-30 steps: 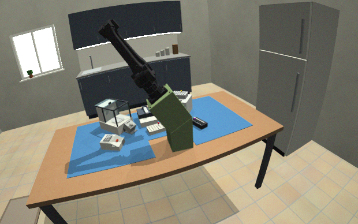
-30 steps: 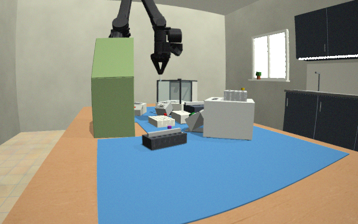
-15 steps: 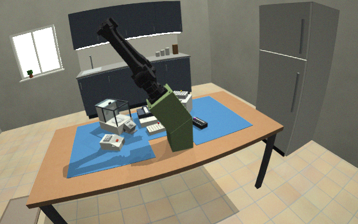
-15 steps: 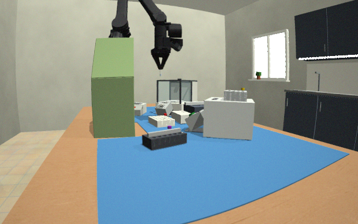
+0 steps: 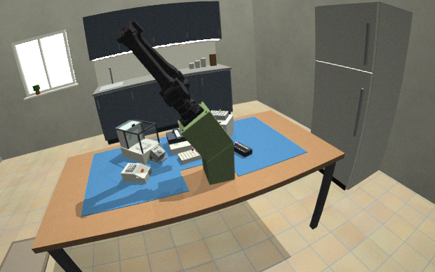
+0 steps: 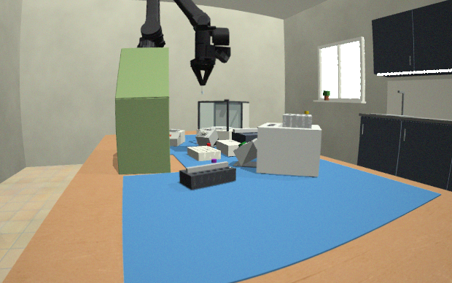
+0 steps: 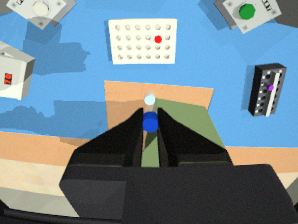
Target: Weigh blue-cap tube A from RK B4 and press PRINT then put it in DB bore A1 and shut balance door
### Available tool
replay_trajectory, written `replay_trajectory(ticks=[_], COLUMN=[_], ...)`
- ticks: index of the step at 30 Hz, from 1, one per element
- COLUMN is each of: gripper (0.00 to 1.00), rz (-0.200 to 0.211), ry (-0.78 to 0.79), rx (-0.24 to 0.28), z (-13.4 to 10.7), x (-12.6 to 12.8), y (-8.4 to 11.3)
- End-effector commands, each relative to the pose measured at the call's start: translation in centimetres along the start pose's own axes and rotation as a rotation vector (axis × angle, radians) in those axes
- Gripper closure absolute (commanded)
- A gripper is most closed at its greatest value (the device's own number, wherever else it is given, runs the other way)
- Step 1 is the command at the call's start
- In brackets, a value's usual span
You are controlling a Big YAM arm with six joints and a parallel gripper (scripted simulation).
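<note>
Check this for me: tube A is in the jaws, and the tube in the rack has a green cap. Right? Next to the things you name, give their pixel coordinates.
Not quite: the cap [image 5: 192, 149] [image 6: 208, 144] [image 7: 158, 39] in the rack [image 5: 189, 160] [image 6: 208, 156] [image 7: 143, 32] is red, not green, as the wrist view shows. Tube A [image 6: 202, 90] [image 7: 150, 122] is in the jaws.

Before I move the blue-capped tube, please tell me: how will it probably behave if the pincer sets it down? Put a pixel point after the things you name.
The tube [image 7: 149, 99] looks slim, so it may tip easily. Its round blue cap [image 7: 150, 122] suggests it could roll once lying down.
</note>
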State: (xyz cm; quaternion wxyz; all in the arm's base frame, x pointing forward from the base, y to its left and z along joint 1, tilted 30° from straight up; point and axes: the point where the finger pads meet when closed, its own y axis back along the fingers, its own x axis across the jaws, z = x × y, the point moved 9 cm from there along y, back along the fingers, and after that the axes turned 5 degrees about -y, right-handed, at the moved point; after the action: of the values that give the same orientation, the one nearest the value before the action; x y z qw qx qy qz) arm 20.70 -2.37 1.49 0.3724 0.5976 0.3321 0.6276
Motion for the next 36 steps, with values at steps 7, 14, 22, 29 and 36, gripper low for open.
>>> replay_trajectory(ticks=[7,14,22,29,36], gripper=[0.91,0.91,0.91,0.91,0.91], rz=[-0.004,-0.004,-0.004,-0.004,-0.009], ry=[0.012,0.012,0.012,0.012,0.069], rx=[-0.007,-0.007,-0.007,-0.007,-0.035], z=[0.6,0.6,0.6,0.6,3.0], x=[-0.1,-0.1,-0.1,-0.1,2.4], y=[0.3,0.3,0.3,0.3,0.5])
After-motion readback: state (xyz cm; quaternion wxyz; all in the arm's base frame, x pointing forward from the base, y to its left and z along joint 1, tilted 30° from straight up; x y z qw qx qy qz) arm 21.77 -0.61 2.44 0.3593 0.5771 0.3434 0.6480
